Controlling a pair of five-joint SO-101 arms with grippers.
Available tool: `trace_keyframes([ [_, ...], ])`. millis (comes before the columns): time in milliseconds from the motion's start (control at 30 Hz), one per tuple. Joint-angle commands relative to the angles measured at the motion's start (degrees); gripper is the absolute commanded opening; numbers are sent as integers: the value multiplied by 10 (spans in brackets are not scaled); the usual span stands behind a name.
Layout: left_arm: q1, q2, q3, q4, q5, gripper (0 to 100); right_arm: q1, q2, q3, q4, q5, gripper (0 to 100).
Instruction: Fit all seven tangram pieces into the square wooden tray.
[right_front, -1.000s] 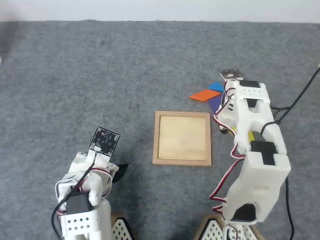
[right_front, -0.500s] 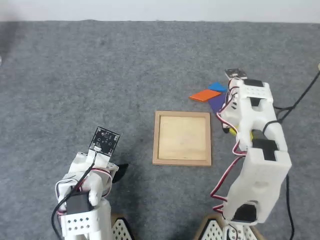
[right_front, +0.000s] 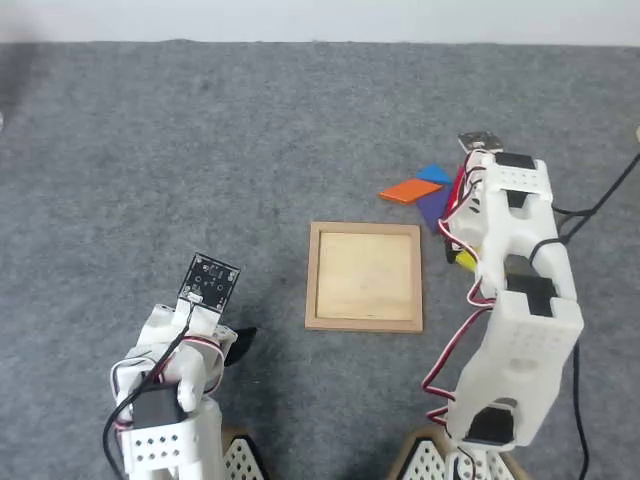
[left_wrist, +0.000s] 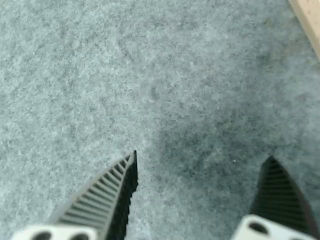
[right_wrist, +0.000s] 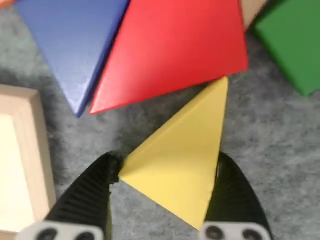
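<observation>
The square wooden tray (right_front: 312, 277) lies at the table's middle with nothing in it; its corner (right_wrist: 30, 125) shows in the right wrist view. To its right, my right gripper (right_front: 463, 256) (right_wrist: 167, 162) is shut on a yellow triangle (right_wrist: 180, 170), one finger touching each side. Just beyond lie a red triangle (right_wrist: 175, 45), a blue triangle (right_wrist: 70, 40) and a green piece (right_wrist: 295, 40). The high view shows an orange piece (right_front: 410, 189), a light blue piece (right_front: 434, 174) and a purple piece (right_front: 433, 203) beside the right arm. My left gripper (right_front: 238, 345) (left_wrist: 201, 161) is open over bare carpet at the lower left.
Grey carpet covers the table, with wide free room left of and beyond the tray. A tan piece's edge (right_wrist: 252, 10) shows between the red and green pieces. A black cable (right_front: 600, 195) runs off at the right edge.
The right arm has shifted slightly right and away over the pieces. The left arm has not moved.
</observation>
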Motion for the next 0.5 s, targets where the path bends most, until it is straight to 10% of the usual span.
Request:
trace_keyframes([
  [0, 3, -9, -13, 3, -4, 368, -7, -48, -6, 17, 0, 44],
  [467, 2, -9, -13, 3, -4, 368, -119, -183, -9, 58, 77, 40],
])
